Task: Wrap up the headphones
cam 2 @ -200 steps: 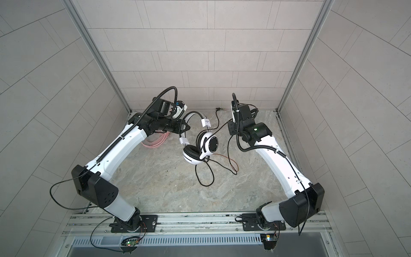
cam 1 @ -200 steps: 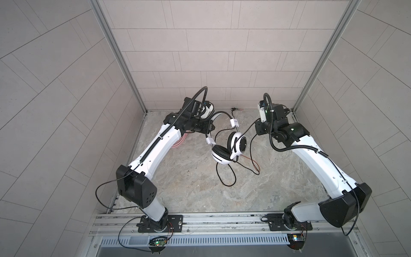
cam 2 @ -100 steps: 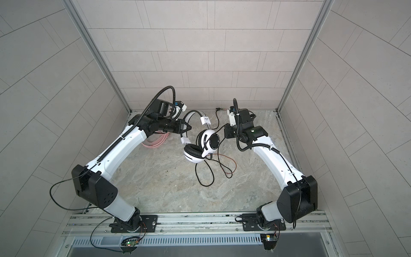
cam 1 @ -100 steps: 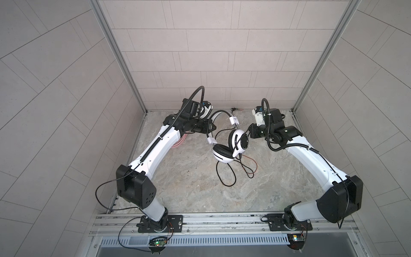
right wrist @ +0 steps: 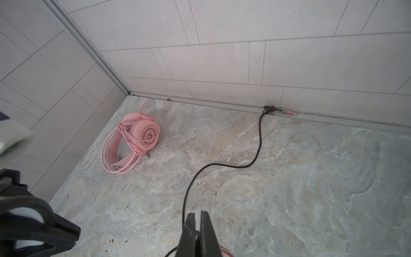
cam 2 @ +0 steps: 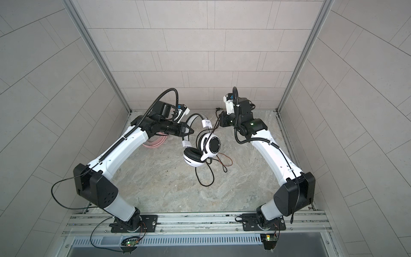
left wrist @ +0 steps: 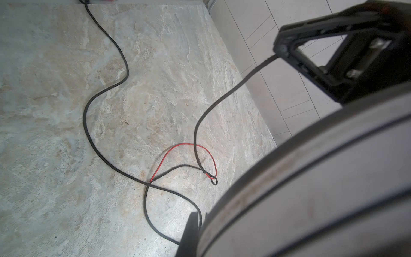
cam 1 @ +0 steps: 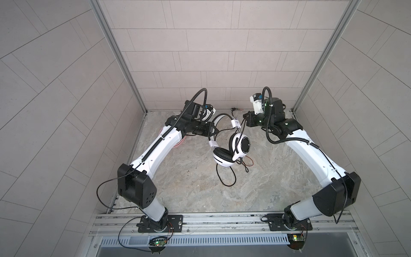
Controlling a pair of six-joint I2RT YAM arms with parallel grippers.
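**Winding the black cable onto the lifted headset**

On the marbled worktop [cam 1: 189, 195], the left arm [cam 1: 160, 146] and right arm [cam 1: 307, 151] meet near the back wall.

Between them hangs the white-and-black headset [cam 1: 241, 146]. The left jaws are pressed together on its headband [left wrist: 311, 178], with the ear cups dangling below. Whether the lower cup touches the worktop, I cannot tell. The pink headset [right wrist: 142, 135] lies apart in the back left corner, its thin cable already bound round it, so that half of the job looks done.

The right jaws are pinched on the black cable [right wrist: 259, 133], just beside the headband. From there the cable trails to its plugs [right wrist: 284, 110] at the foot of the back wall. More slack lies in loose loops under the cups, crossing a thin red wire [left wrist: 184, 144].

The step in hand appears to be laying turns around the headset. To do it well:

- The left arm should hold the band steady as a fixed spool.
- The right should circle close to it with light, even tension, so each turn lies snug beside the one before it.
- The loops should feed without kinking, and the red wire should stay out of the winding.
- The plug end should be drawn in gently rather than yanked.
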